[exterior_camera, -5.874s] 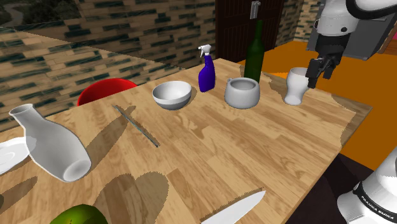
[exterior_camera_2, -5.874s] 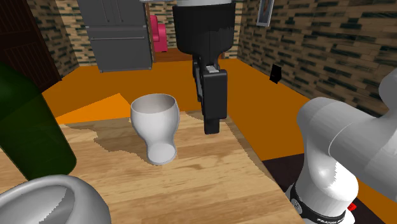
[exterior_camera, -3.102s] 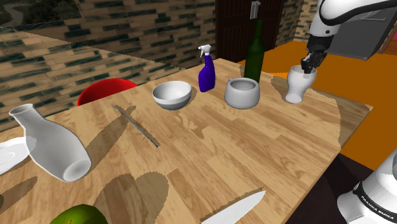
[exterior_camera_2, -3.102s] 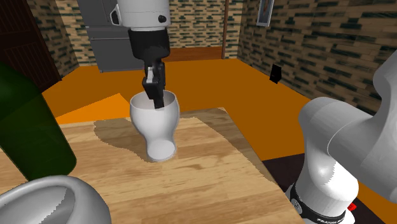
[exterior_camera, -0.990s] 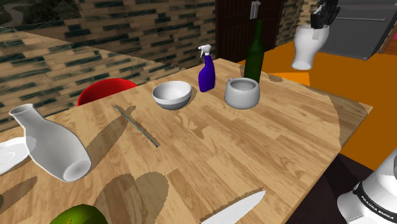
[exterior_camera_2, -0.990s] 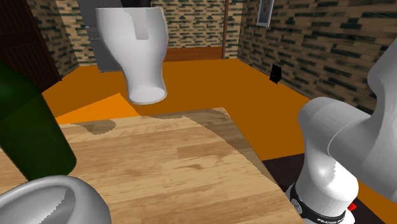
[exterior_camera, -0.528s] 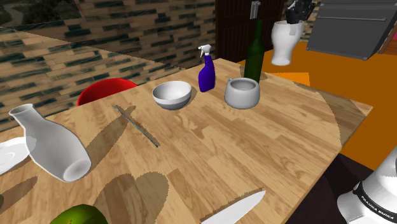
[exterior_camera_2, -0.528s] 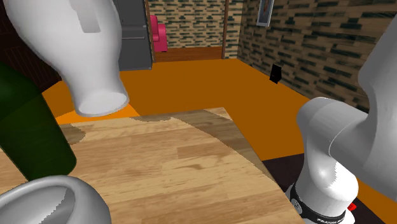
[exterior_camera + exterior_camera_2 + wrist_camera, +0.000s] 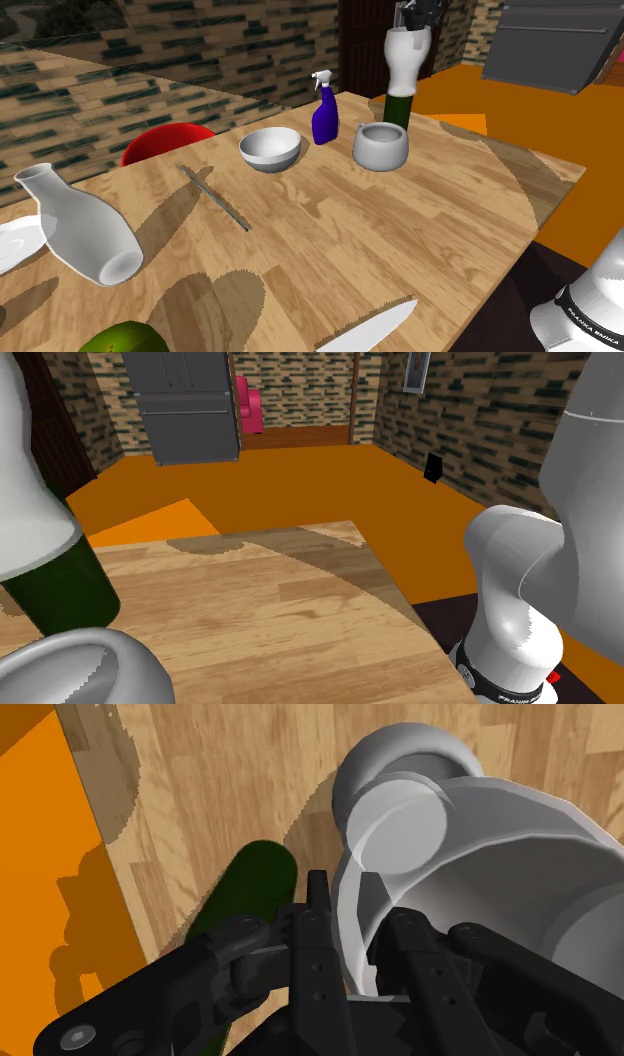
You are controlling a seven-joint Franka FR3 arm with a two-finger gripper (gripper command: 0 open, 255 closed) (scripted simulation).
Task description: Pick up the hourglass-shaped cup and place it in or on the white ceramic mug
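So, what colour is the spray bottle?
The spray bottle is deep blue, white trigger; best in shoulder view.

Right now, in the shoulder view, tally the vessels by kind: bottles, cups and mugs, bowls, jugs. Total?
Bottles: 2 (blue spray bottle, green bottle)
Cups and mugs: 2 (hourglass cup, held aloft; grey mug)
Bowls: 1 (grey bowl)
Jugs: 1 (white jug, standing upright)
Total: 6

text: "FRANKA EMIKA", white letters | on: black band (image 9: 588,311) around white arm base | place: well apart from black gripper (image 9: 355,909)
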